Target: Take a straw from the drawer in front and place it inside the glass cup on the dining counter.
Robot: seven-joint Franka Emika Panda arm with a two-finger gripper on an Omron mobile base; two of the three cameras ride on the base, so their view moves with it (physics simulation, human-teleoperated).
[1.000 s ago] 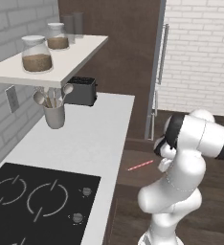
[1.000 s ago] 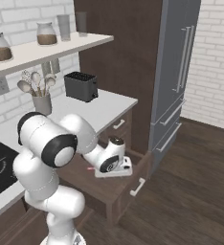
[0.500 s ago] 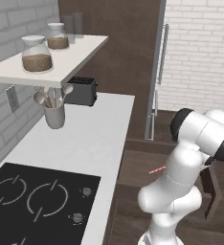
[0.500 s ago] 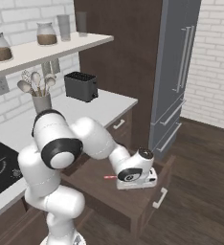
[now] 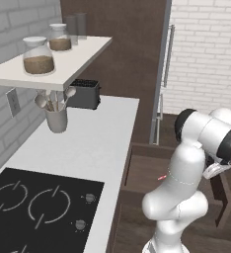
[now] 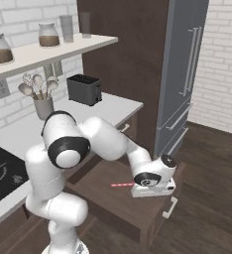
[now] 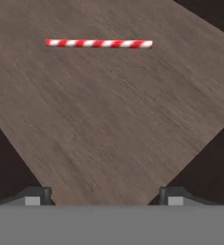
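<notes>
One straw [image 7: 98, 43] lies on the drawer [image 7: 109, 119] floor — apart from the spread tool [image 7: 104, 196] — toaster [image 6: 85, 90] behind.

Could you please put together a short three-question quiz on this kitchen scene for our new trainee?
1. True or false: the straw is clamped between the fingers of the gripper.
2. Where does the straw lie? A) on the white worktop B) flat on the floor of the open drawer C) in the utensil holder
3. Fill in: on the worktop, under the shelf, stands a black ____.

Key
1. False: it lies loose, apart from the spread finger tips.
2. B
3. toaster
</notes>
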